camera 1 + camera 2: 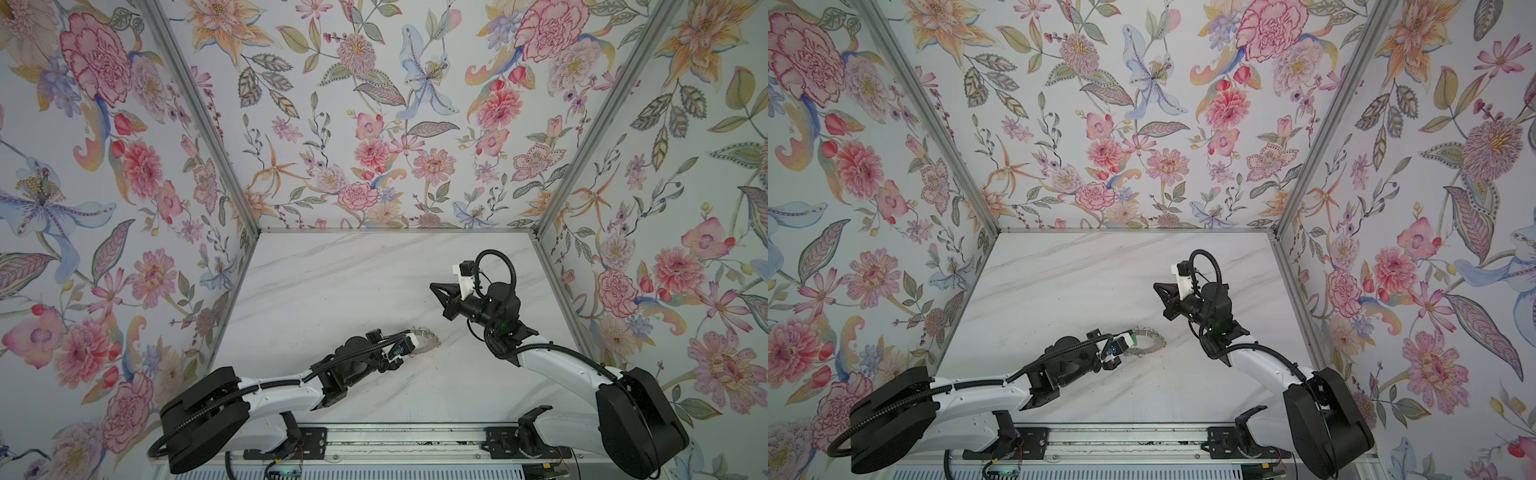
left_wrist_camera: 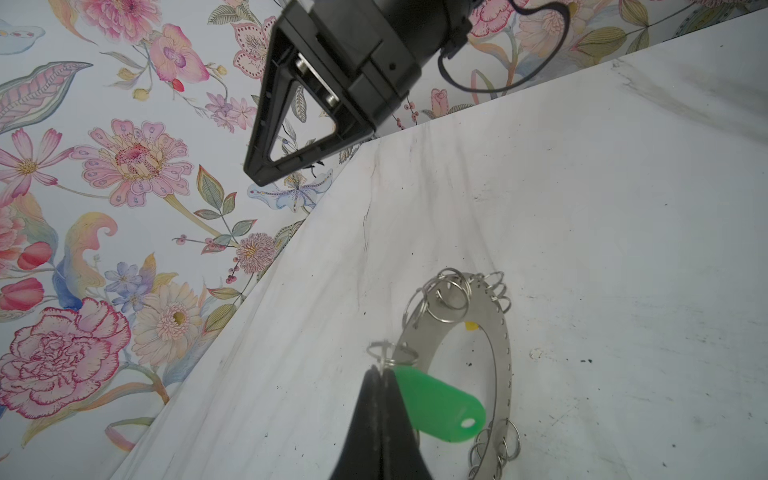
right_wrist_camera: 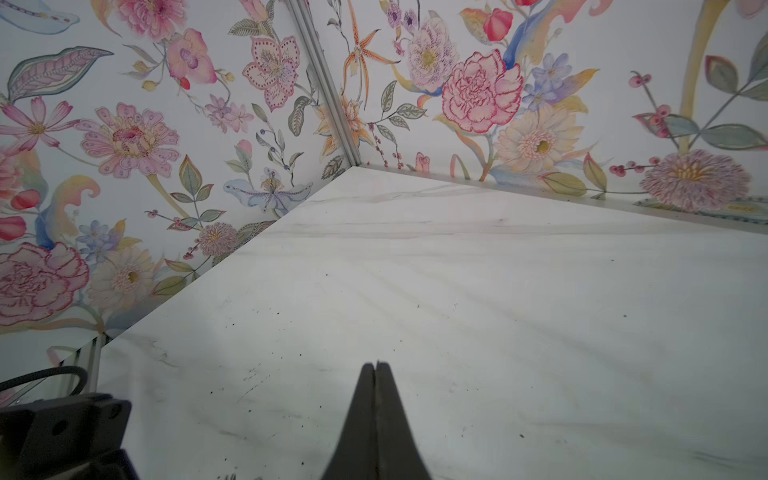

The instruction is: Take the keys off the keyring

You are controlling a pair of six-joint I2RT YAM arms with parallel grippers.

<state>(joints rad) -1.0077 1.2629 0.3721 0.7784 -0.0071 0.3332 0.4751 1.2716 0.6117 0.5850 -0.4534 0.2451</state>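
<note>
Marble tabletop [image 1: 332, 291] | left hand [image 2: 380, 368] closed beside green tag [image 2: 440, 409] over keyring [image 2: 482, 307] | right hand [image 3: 377, 365] closed, empty, aloft

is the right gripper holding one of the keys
No, the right gripper is shut with nothing between its tips, and only the table shows beyond them in the right wrist view.

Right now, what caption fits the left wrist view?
Shut left gripper beside the green tag, at the rim of the keyring.
</note>
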